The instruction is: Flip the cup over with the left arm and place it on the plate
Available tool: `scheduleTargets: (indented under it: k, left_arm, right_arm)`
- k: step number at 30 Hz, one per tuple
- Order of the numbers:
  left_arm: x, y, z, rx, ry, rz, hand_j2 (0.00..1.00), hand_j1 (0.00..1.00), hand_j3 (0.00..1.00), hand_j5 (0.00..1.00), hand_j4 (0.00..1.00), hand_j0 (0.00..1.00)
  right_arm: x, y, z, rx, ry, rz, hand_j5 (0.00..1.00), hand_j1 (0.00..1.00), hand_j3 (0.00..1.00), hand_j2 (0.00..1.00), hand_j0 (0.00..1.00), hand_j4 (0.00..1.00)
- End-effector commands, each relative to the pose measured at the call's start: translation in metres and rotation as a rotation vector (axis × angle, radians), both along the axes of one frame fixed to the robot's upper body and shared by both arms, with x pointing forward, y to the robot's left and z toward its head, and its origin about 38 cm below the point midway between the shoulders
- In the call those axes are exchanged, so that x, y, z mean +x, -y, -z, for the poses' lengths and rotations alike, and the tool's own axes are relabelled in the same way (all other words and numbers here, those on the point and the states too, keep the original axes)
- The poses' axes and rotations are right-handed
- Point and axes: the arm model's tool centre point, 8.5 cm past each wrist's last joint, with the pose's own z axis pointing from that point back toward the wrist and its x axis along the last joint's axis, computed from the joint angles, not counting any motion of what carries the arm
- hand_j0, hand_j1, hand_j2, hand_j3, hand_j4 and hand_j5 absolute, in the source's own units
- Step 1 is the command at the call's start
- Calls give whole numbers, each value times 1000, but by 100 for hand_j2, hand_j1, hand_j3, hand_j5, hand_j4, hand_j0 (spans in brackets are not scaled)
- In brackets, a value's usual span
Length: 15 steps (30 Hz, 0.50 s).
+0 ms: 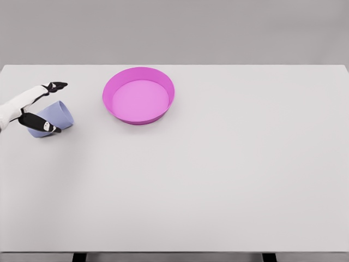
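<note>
A lavender cup (56,116) lies tilted on the white table at the far left, its mouth facing right and slightly up. My left hand (56,107) comes in from the left edge and straddles the cup. One dark finger (56,85) points out above and behind the cup with a gap to it, and another (40,123) lies across the cup's near side. The fingers are spread, not closed on the cup. A magenta plate (110,89) with a raised rim sits to the right of the cup, toward the back of the table. The right arm does not show.
The white table (218,174) spans the whole view, with its front edge near the bottom of the picture. A grey wall runs behind the back edge.
</note>
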Motion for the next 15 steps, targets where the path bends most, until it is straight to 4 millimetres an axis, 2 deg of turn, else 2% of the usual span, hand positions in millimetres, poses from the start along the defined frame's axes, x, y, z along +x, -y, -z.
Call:
scheduleTargets:
  k: [1, 8, 13, 15]
  left_arm:
    - [0, 1, 0, 5, 3, 0, 100, 100, 100, 100, 100, 100]
    - [0, 0, 2, 3, -1, -3, 100, 100, 100, 100, 100, 100]
    - [6, -12, 6, 12, -14, -39, 100, 100, 100, 100, 100, 100]
    - [6, -5, 12, 4, -26, -28, 100, 100, 100, 100, 100, 100]
  right_arm:
    - [0, 0, 0, 0, 0, -1, 100, 100, 100, 100, 100, 100]
    - [0, 0, 0, 0, 0, 0, 100, 100, 100, 100, 100, 100]
    - [0, 0, 0, 0, 0, -1, 100, 100, 100, 100, 100, 100]
    - [0, 0, 0, 0, 0, 0, 100, 100, 100, 100, 100, 100]
